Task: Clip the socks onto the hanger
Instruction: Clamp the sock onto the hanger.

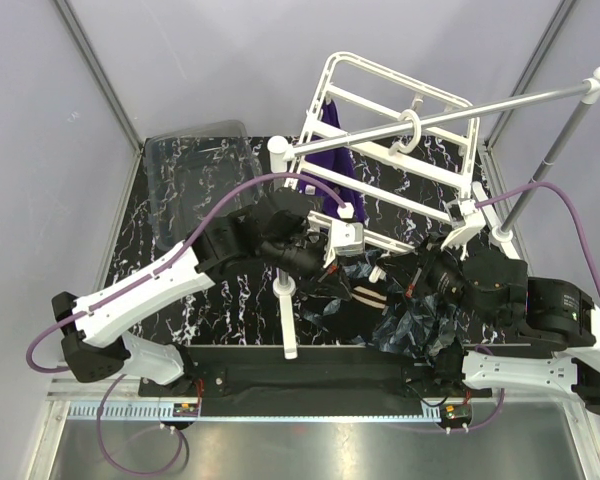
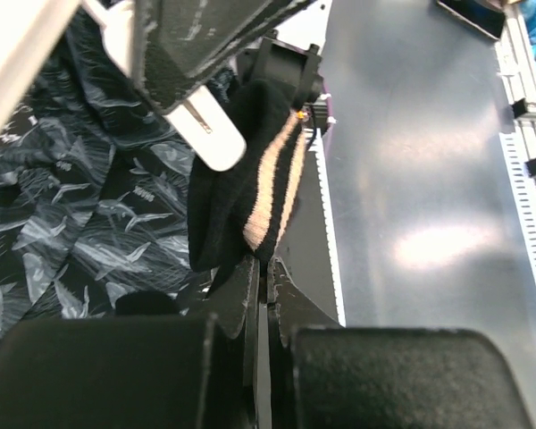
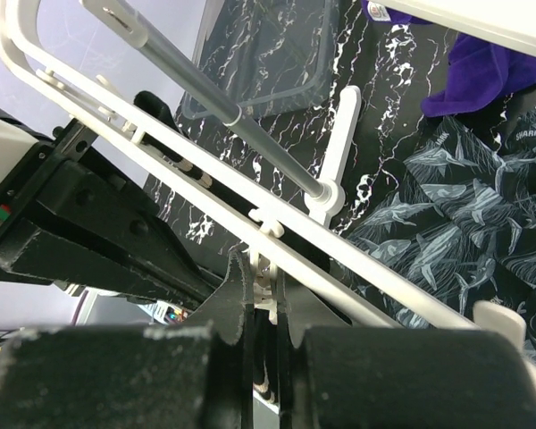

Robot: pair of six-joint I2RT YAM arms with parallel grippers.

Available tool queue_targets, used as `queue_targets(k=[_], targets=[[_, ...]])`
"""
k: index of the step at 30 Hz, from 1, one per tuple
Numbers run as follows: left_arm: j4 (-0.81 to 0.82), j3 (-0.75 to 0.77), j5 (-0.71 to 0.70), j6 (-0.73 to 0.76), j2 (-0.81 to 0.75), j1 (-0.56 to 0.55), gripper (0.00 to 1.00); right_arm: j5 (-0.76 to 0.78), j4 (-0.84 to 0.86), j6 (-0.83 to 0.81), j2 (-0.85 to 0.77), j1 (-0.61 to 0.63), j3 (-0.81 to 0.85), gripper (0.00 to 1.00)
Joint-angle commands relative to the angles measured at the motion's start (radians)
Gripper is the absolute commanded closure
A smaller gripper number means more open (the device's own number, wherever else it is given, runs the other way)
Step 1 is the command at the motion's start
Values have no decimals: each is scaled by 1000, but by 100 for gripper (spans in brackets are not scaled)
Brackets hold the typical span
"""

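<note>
The hanger [image 1: 474,140] hangs by its hook from the grey rod [image 1: 500,103] at the back of the surface [image 1: 240,290], tilted, with its near edge low over the sock pile. A purple sock [image 1: 337,160] is clipped on its left side and droops down through the bars.

On my right wrist feed, the right gripper [image 3: 262,270] has its jaws pinched narrow on a small white clip [image 3: 264,234] that dangles under one of the hanger's bars.

The left gripper [image 2: 263,268] sits just beside the hanger's near left corner. Its jaws are closed tight on the lower edge of a black striped sock [image 2: 250,192], which stands up from them toward a white piece of the hanger. I cannot tell whether the sock touches that piece.

Below both grippers, dark shark-patterned socks [image 1: 410,322] lie bunched on the surface. A clear plastic bin [image 1: 195,175] lies at the back left, well apart from the hanger.
</note>
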Motion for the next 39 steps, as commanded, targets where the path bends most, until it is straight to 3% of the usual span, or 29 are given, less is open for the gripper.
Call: queue_targets(k=[1, 6, 18, 34, 39], targets=[[42, 55, -81, -11, 2, -1, 100, -33, 43, 1, 7, -3, -6, 100], [63, 57, -162, -34, -8, -1, 100, -34, 44, 1, 6, -3, -11, 100], [121, 38, -190, -62, -92, -1, 100, -37, 40, 7, 9, -3, -15, 100], [186, -26, -116, -99, -103, -1, 100, -56, 86, 4, 20, -3, 0, 100], [184, -81, -216, -97, -170, -1, 100, -31, 56, 8, 6, -3, 1, 100]])
